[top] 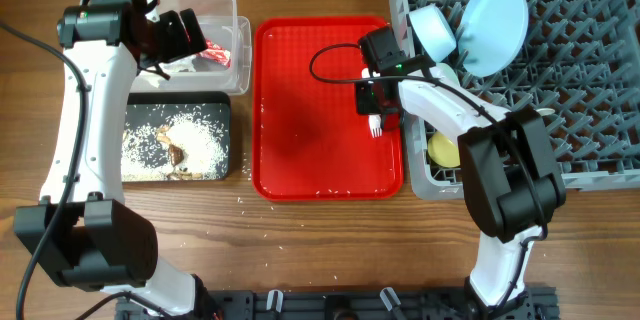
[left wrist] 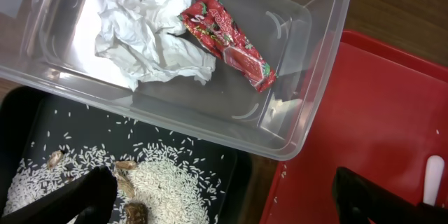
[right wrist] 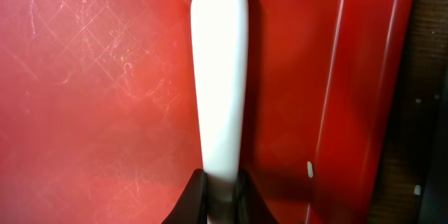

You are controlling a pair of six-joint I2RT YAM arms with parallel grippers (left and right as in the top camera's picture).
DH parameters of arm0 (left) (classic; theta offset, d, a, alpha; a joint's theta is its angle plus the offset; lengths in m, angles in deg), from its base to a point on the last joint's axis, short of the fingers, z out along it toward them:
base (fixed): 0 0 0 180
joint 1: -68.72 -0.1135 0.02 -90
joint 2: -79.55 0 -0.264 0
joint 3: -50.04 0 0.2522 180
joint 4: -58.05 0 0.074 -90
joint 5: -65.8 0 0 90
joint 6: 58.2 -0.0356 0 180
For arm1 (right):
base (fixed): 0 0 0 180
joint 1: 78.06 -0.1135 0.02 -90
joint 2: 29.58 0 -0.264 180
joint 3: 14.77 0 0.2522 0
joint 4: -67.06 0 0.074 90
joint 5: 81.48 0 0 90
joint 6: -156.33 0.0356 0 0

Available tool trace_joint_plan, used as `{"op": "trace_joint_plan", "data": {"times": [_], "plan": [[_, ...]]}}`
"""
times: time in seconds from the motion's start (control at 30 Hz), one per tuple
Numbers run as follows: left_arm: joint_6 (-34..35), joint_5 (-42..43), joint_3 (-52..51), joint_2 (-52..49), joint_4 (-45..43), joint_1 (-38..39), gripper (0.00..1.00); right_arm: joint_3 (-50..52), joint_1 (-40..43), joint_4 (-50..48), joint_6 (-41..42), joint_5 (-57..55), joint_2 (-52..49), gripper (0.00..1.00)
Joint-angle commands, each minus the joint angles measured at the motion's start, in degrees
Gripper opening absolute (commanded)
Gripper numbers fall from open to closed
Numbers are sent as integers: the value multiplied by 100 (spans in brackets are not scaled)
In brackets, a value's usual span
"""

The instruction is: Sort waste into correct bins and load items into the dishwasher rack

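My left gripper (left wrist: 224, 206) is open and empty, above the near rim of the clear tub (left wrist: 308, 56); overhead it shows at the top left (top: 185, 32). The tub holds the crumpled white napkin (left wrist: 147, 35) and the red wrapper (left wrist: 227, 38). The black tray (top: 140, 112) holds white rice with brown scraps (left wrist: 168, 182). My right gripper (right wrist: 222, 178) is shut on the white plastic fork (right wrist: 218, 77), low over the right side of the red tray (top: 310, 110); the fork's tines (top: 376, 126) show overhead. The grey rack (top: 590, 80) holds a pale blue plate (top: 495, 25), a bowl (top: 435, 28) and the yellow cup (top: 443, 150).
The clear tub (top: 240, 60) sits behind the black tray, both left of the red tray. The rack's left wall stands right beside the red tray's right rim. A few rice grains lie on the red tray and on the wooden table (top: 330, 250).
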Motion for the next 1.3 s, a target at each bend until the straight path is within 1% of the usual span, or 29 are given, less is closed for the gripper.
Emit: {"op": "trace_joint_plan", "data": {"times": [0.0,0.03,0.13,0.17,0.2,0.27,0.3,0.33,0.4,0.43,0.5,0.53,0.6,0.7,0.77,0.83,0.87,0.9,0.93,1.03,1.07,1.1,1.13,1.17,1.2,1.23,1.27], "plan": [[-11,-70,118,105,-17,9,100,-33,2,426,15,240,-4,4],[-11,-72,118,105,-17,9,100,-133,0,651,11,240,219,4],[-11,-70,118,105,-17,9,100,-601,0,1526,-35,232,1497,4],[-11,-70,118,105,-17,9,100,-730,2,1674,-162,212,2129,4],[-11,-70,118,105,-17,9,100,-763,2,1703,-153,140,2396,4],[-11,-70,118,105,-17,9,100,-774,44,1744,70,-544,3383,4],[-11,-70,118,105,-17,9,100,-772,105,1812,337,-953,3676,4],[-11,-70,118,105,-17,9,100,-772,227,1971,791,-1611,4009,4],[-11,-70,118,105,-17,9,100,-761,627,2459,1978,-2846,4430,4],[-11,-70,118,105,-17,9,100,-719,992,2726,2671,-3383,4529,4],[-11,-70,118,105,-17,9,100,-603,1458,2927,3567,-3790,4472,4],[-11,-70,118,105,-17,9,100,-422,1792,2894,4188,-3906,4385,5],[-11,-70,118,105,-17,9,100,-111,2262,2785,5053,-3886,4127,4],[-11,-70,118,105,-17,9,100,214,2704,2699,6428,-3620,3484,4],[-11,-70,118,105,-17,9,100,227,2796,2693,6824,-3381,2990,4],[-11,-70,118,105,-17,9,100,227,2809,2638,6913,-3204,2583,5],[-11,-70,118,105,-15,9,100,227,2809,2559,6905,-2986,2363,36],[-11,-70,118,105,-17,9,100,227,2809,2516,6872,-2924,2337,56],[-11,-70,118,105,-17,9,100,225,2806,2457,6723,-2894,2341,66],[-11,-70,118,105,-17,9,100,79,2806,2170,5493,-2704,2636,89],[-11,-70,118,105,-17,9,100,-28,2806,2138,4865,-2524,2863,96],[-11,-70,118,105,-17,9,100,-131,2806,2135,4210,-2312,3084,100],[-11,-70,118,105,-17,9,100,-234,2800,2074,3167,-1904,3390,100],[-11,-70,118,105,-17,9,100,-321,2782,1985,1834,-1250,3759,100],[-11,-70,118,105,-17,9,100,-385,2763,1969,798,-581,4074,100],[-11,-70,118,105,-17,9,100,-444,2752,2061,-125,179,4437,100],[-11,-70,118,105,-17,9,100,-474,2754,2286,-804,984,4883,100]]}}
